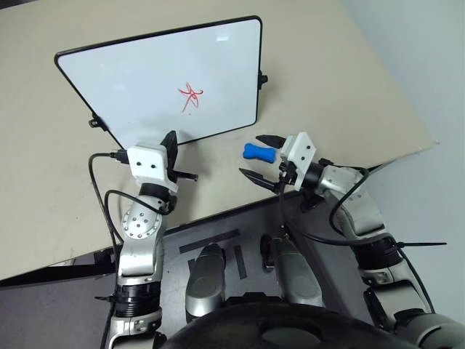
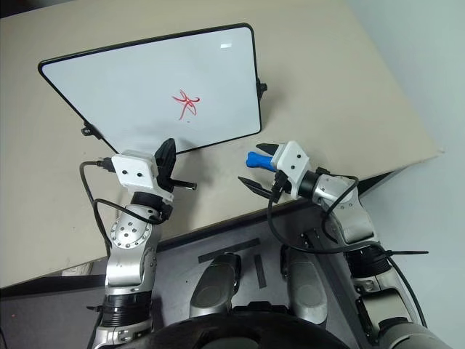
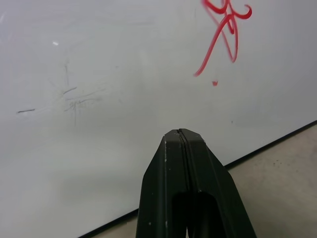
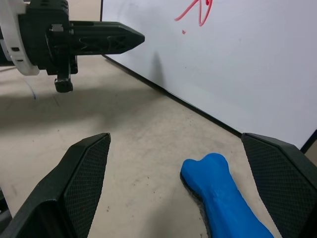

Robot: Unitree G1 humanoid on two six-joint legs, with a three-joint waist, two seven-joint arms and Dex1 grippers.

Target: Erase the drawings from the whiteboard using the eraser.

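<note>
Beige tabletop [image 1: 349, 87] carries the blue eraser [image 1: 259, 151], lying just beside the whiteboard [image 1: 145, 80]; it looks light and firm, best pinched at its narrow waist. Right gripper [image 1: 261, 158] gapes around it; left gripper [image 1: 171, 149] is closed, empty.

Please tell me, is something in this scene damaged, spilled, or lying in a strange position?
Nothing stands out. The large white whiteboard with thin black frame stands tilted on the beige table, bearing only the small red scribble. The small blue bone-shaped eraser lies intact beside the board's corner.
</note>
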